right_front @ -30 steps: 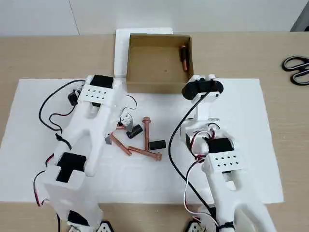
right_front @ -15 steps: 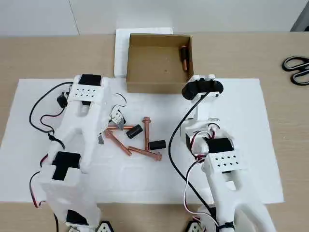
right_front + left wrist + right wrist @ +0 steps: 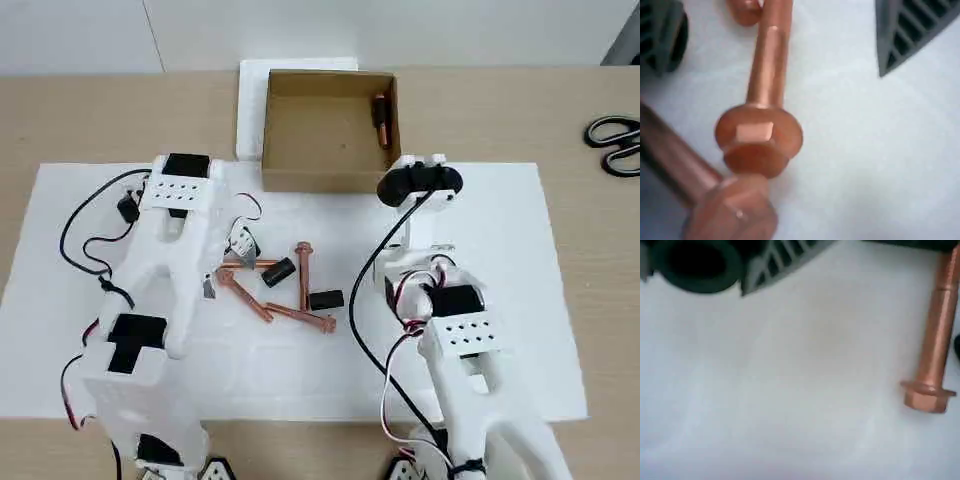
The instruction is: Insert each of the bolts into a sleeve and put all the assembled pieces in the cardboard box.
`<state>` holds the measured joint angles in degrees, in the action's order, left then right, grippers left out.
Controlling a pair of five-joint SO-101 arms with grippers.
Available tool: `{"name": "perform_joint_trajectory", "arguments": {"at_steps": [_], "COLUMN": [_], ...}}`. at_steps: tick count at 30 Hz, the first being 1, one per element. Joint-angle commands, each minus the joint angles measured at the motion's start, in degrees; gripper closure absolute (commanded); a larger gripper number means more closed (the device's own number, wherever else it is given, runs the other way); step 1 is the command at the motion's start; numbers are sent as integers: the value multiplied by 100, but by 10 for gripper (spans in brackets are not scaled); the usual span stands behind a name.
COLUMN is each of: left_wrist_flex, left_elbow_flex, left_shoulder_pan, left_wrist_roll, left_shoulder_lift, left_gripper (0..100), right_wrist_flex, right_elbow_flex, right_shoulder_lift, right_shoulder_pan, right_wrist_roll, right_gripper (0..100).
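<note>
Currently the cardboard box [image 3: 320,130] holds one sleeved bolt [image 3: 381,118]; left gripper [image 3: 226,265] spread wide, right gripper [image 3: 782,257] unclear.

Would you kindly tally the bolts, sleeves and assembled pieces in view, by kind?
Loose copper bolts: 4
Loose black sleeves: 3
Assembled piece in the cardboard box: 1
Total: 8

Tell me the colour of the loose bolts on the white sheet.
Shiny copper. The bolts show best in the left wrist view.
</note>
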<state>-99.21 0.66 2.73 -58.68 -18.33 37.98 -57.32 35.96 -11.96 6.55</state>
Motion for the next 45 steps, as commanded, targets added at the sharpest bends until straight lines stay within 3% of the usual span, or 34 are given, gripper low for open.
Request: {"name": "perform_joint_trajectory", "arguments": {"at_steps": [1, 13, 21, 27, 33, 37, 45], "left_wrist_flex": [-44, 44, 510, 809, -141, -123, -44], "left_elbow_flex": [22, 374, 418, 435, 1200, 1305, 1341], "left_shoulder_pan": [176, 35, 18, 26, 35, 79, 1020], "left_wrist_roll": [0, -26, -220, -229, -211, -202, 114], "left_shoulder_lift": [-105, -905, -1204, -1248, -1248, -1081, -26], "left_gripper": [739, 743, 993, 994, 994, 994, 994], "right_wrist_flex": [-110, -92, -92, -84, -101, -110, -110], "right_elbow_flex": [53, 53, 53, 53, 53, 53, 53], "right_shoulder_lift": [198, 198, 198, 207, 207, 207, 207], "right_shoulder_pan": [57, 57, 48, 57, 48, 31, -13], "right_wrist_roll": [35, 35, 26, 18, 18, 9, 9], "right_gripper": [994, 994, 994, 994, 994, 994, 992]}}
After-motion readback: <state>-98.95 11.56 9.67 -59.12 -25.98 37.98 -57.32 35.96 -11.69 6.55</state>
